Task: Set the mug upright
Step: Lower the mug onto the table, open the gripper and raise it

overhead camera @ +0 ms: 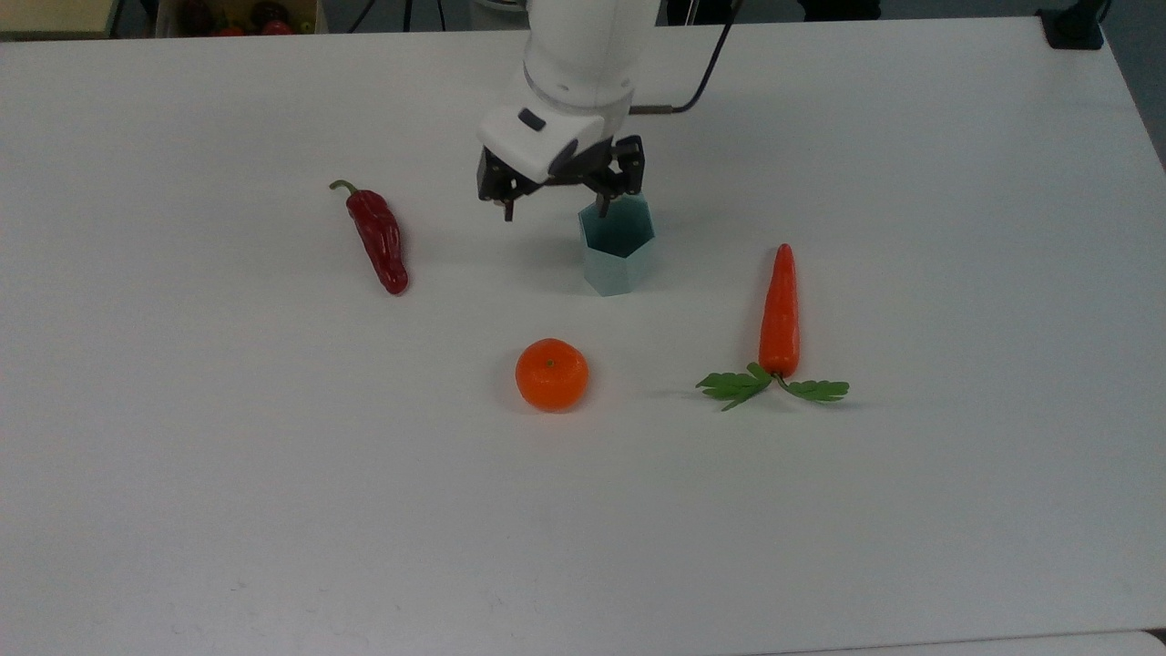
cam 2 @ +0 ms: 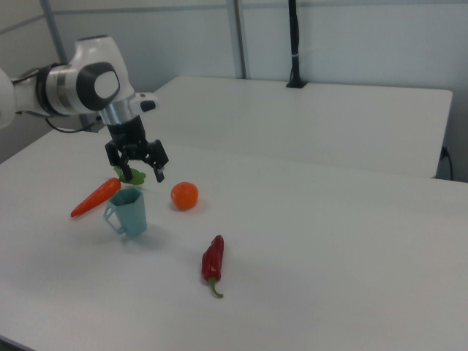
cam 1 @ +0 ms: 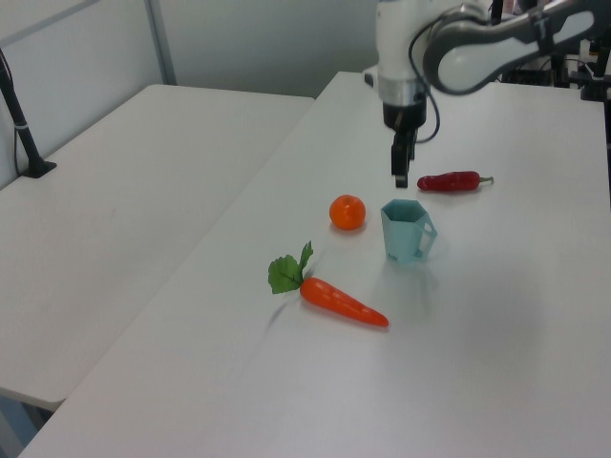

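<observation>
The mug [overhead camera: 618, 251] is a pale blue faceted cup standing upright on the white table, mouth up. The left view shows its handle, with the mug [cam 1: 406, 232] just right of the orange. In the right view the mug [cam 2: 130, 212] stands below the arm. My gripper [overhead camera: 556, 211] hangs open above the mug, holding nothing. In the left view the gripper [cam 1: 400, 178] is clearly raised off the rim. In the right view the gripper [cam 2: 140, 174] has its fingers spread wide.
A red chili pepper [overhead camera: 375, 239] lies at the top view's left of the mug. An orange [overhead camera: 551, 374] sits in front of it, and a carrot [overhead camera: 780, 314] with green leaves lies to the right. A second white table [cam 1: 143, 162] adjoins at the left view's left.
</observation>
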Tool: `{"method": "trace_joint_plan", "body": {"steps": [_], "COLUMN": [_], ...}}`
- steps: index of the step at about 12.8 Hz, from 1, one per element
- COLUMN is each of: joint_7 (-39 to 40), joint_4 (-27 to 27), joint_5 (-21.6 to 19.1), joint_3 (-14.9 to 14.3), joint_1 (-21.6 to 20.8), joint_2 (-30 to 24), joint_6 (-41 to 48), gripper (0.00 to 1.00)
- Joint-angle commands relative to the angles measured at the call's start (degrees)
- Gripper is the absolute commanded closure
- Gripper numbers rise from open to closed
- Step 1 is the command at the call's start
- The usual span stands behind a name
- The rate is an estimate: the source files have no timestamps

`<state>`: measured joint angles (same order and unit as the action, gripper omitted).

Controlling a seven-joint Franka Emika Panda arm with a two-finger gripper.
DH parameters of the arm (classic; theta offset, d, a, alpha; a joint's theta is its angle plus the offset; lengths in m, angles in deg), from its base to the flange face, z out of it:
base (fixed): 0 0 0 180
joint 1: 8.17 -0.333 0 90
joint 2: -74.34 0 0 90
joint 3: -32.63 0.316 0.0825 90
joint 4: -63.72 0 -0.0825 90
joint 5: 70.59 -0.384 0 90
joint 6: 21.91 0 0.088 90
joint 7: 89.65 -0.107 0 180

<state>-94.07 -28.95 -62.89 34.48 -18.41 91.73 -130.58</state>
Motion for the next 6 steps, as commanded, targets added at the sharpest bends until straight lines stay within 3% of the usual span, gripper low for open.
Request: {"method": "trace_joint_plan", "body": {"steps": [1, 4, 6], "joint_7": [-1.5, -1.7, -1.7], "joint_4": [-1.5, -1.5, -1.2], "joint_5": [-1.2, -3.0, -3.9], "joint_3": [-0.4, -0.4, -0.4], "joint_1": [4.3, 7.6, 8.4], "joint_2": [-9.2, -14.1, -14.3], "joint_6": [6.3, 10.6, 11.2], "gripper": [0.00, 0.00, 0.00]}}
